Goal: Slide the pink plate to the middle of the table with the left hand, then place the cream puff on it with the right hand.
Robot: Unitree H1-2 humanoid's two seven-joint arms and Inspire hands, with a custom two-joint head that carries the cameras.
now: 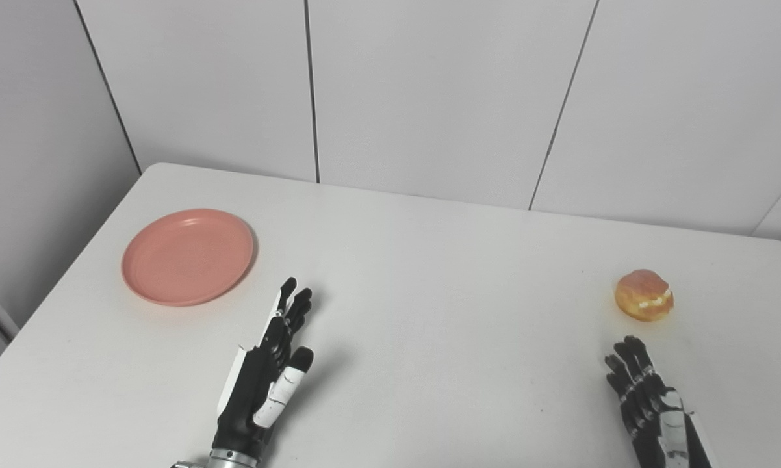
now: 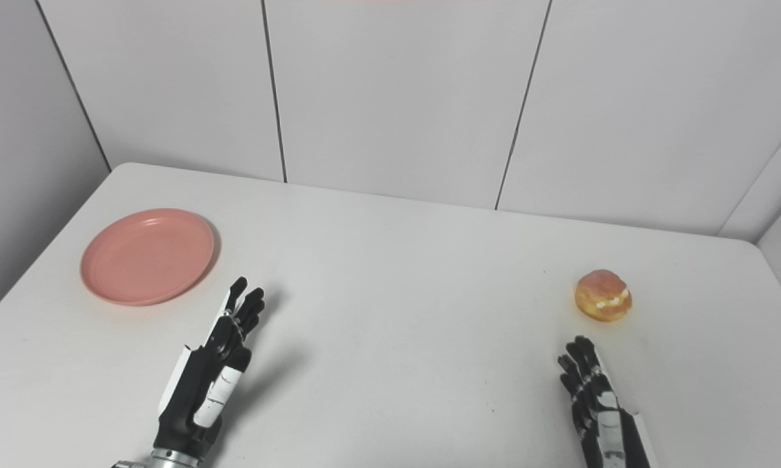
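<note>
Pink plate (image 1: 188, 256) round, shallow, bare, far left; cream puff (image 1: 644, 295) golden, far right; both hands' fingers straight, holding nothing.

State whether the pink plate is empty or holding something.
Empty: the pink plate shows only its bare inside, and the cream puff sits far right on the table.

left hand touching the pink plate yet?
No, the left hand is open over the table, near side and right of the pink plate, with bare tabletop between them.

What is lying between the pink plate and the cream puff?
Only bare table lies between the pink plate and the cream puff; both eye views show this.
</note>
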